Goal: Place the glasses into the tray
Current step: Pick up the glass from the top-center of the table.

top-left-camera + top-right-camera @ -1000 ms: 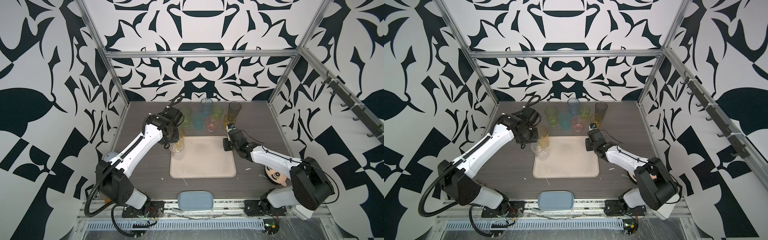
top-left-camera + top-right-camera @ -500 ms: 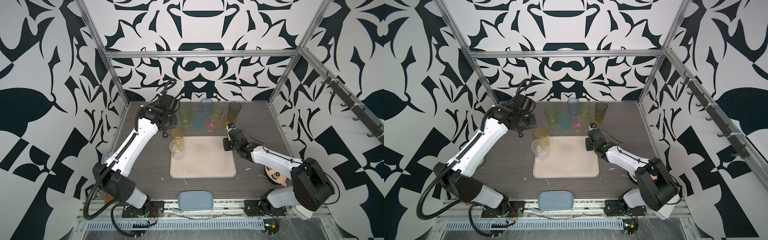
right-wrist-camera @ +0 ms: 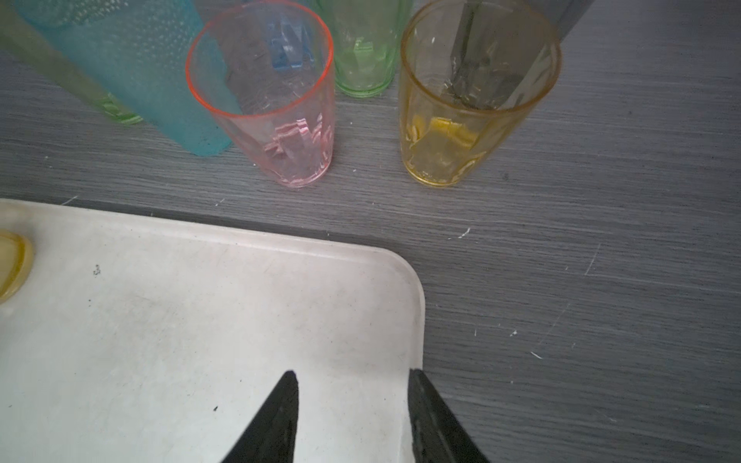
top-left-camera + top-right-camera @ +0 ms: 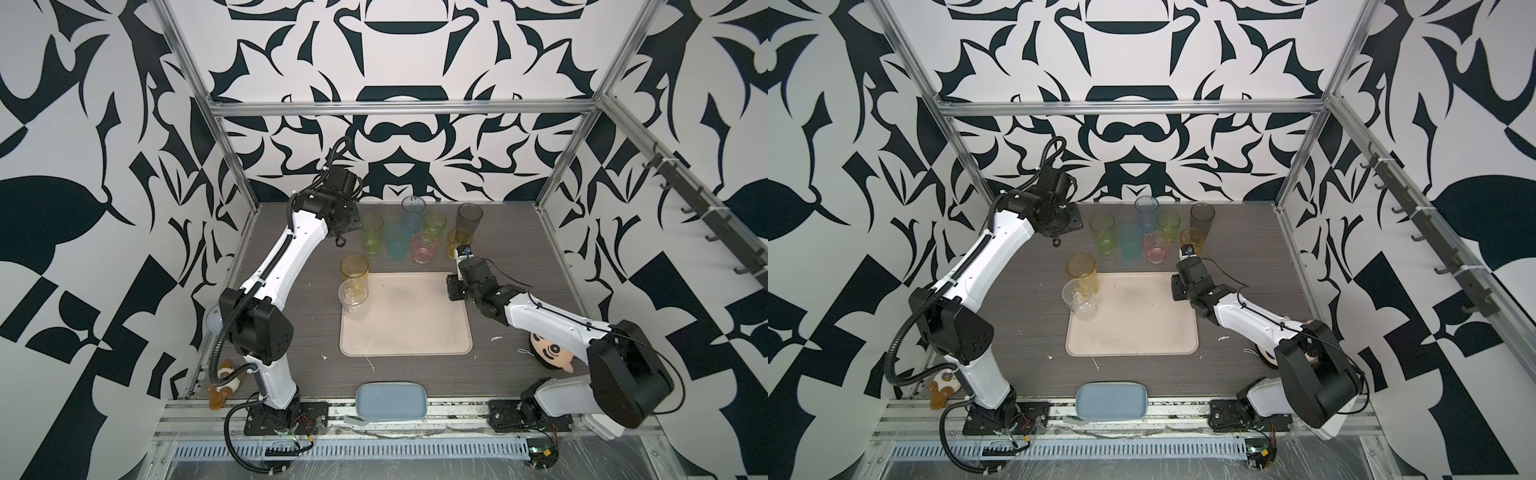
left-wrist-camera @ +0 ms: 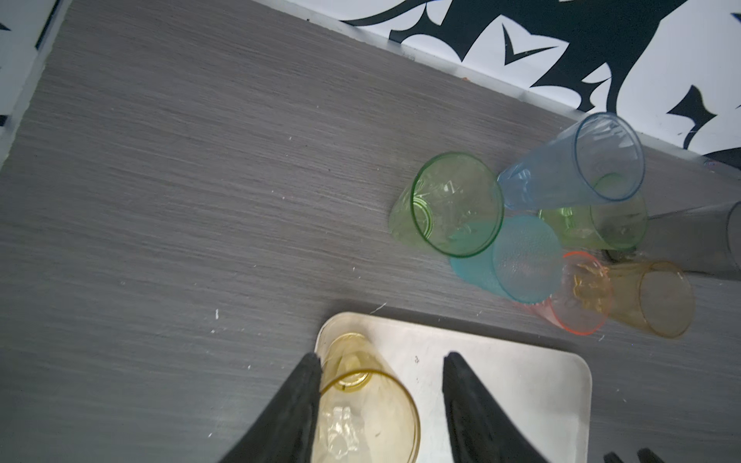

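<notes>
Left hand (image 5: 383, 356) and right hand (image 3: 353, 372): both open, empty. Tall yellow see-through tumbler (image 4: 354, 268) and colourless tumbler (image 4: 353, 297) stand in the cream rectangular tray (image 4: 407, 328); 7 tinted tumblers (image 4: 395, 247) stand clustered on the grey counter (image 4: 532, 241). Risk: tight spacing lets a finger topple a neighbour

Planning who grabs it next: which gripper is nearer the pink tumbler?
Right. The right gripper hangs over the tray's far right corner, with the pink tumbler just beyond. The left gripper is beyond the tall green tumbler, on the cluster's opposite side.
</notes>
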You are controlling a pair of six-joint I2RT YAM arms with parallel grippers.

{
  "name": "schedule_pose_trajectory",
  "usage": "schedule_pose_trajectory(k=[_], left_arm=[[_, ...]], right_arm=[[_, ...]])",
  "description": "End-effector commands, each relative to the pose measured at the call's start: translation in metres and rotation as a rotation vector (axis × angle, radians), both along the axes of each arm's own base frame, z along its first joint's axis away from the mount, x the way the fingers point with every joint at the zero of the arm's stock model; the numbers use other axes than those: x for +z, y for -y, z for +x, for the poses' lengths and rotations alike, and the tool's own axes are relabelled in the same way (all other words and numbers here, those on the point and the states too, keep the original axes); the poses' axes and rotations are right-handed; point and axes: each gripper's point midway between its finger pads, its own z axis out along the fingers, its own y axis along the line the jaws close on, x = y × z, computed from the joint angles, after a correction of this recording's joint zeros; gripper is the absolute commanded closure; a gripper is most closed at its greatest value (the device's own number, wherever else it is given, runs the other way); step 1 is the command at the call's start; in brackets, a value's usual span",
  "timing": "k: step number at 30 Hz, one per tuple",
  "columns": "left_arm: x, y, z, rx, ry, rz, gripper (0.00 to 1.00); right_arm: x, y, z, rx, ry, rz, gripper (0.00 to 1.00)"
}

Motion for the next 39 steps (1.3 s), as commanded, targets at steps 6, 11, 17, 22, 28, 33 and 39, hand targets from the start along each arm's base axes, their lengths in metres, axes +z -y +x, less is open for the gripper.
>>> schedule_pose_trajectory(k=[6, 11, 17, 22, 28, 33, 39], left_arm=[[-0.003, 0.007, 0.029, 0.015, 0.021, -0.025, 0.47], [-0.010, 0.012, 0.043, 0.021, 0.029, -0.024, 0.46], [-0.027, 0.016, 0.057, 0.024, 0.008, -0.017, 0.46], [-0.042, 0.017, 0.065, 0.028, -0.014, -0.018, 0.46], [-0.061, 0.018, 0.072, 0.033, -0.054, -0.050, 0.46], [-0.075, 0.022, 0.077, 0.028, -0.085, -0.069, 0.46], [-0.090, 0.026, 0.081, 0.021, -0.119, -0.081, 0.48]], right_arm=[[0.021, 0.000, 0.002, -0.004, 0.074, 0.029, 0.51], [0.021, 0.001, 0.002, -0.005, 0.075, 0.028, 0.51], [0.021, 0.001, 0.002, -0.005, 0.076, 0.028, 0.51], [0.021, 0.001, 0.002, -0.005, 0.077, 0.029, 0.51], [0.021, 0.000, 0.002, -0.003, 0.076, 0.031, 0.51], [0.021, 0.000, 0.002, -0.002, 0.075, 0.031, 0.51], [0.021, -0.001, 0.002, 0.000, 0.073, 0.032, 0.51]])
